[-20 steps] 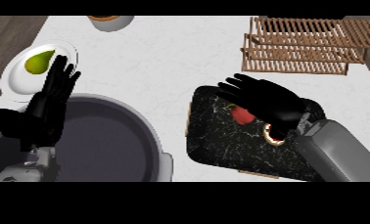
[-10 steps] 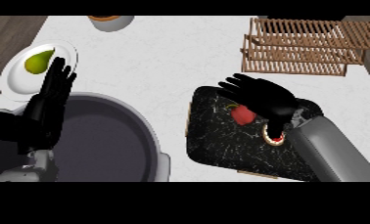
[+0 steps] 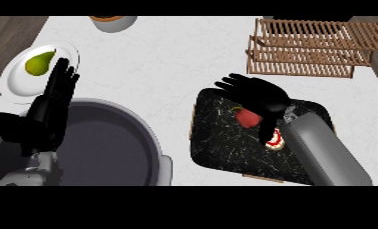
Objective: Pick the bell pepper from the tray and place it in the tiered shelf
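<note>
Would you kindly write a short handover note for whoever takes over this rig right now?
Right hand: open, fingers spread, over the bell pepper, not curled round it.
Left hand: open, fingers up, resting at the view's left edge by the dark round pot.
The red bell pepper lies on the black tray, partly hidden by the right hand.
The wooden tiered shelf stands beyond the tray, at upper right.
Done: right hand is positioned at the pepper.
Left: grasp it, lift it, carry it to the shelf, set it down.
</note>
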Tool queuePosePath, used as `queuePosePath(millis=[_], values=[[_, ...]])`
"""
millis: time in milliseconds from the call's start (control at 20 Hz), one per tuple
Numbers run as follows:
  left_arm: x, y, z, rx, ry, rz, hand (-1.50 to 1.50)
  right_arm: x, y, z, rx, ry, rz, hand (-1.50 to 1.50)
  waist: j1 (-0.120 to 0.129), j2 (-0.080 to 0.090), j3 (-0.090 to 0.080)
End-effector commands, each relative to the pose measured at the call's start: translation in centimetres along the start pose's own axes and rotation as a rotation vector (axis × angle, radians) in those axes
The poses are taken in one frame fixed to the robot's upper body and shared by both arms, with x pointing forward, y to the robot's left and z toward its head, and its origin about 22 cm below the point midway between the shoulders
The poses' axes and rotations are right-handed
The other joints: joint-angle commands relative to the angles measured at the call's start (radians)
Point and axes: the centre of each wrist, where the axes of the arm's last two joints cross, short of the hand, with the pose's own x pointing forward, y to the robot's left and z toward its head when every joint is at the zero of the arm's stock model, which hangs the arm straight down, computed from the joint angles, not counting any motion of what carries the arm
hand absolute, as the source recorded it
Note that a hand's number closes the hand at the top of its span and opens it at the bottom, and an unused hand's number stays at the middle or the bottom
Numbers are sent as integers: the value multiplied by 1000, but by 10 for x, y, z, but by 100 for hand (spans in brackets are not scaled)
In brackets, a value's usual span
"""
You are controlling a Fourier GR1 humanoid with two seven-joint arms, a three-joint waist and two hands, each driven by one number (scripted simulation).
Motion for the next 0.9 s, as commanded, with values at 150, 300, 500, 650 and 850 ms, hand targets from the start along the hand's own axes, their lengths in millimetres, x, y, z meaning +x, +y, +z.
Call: queuePosePath(millis=[150,300,500,650,850], values=[[1,6,-13,2,4,12,0,6,17,-25,80,12,5,150,0,8,7],[-11,-16,1,-2,-4,5,0,20,53,-8,74,-48,71,150,-3,7,7],[12,-12,2,8,-5,0,0,0,40,-15,-13,-71,140,150,1,7,7],[-16,2,-3,13,11,0,0,14,52,-8,-70,-67,137,150,-5,7,7],[-3,14,1,36,9,-8,0,-25,70,28,-17,501,-190,150,-31,0,6]])
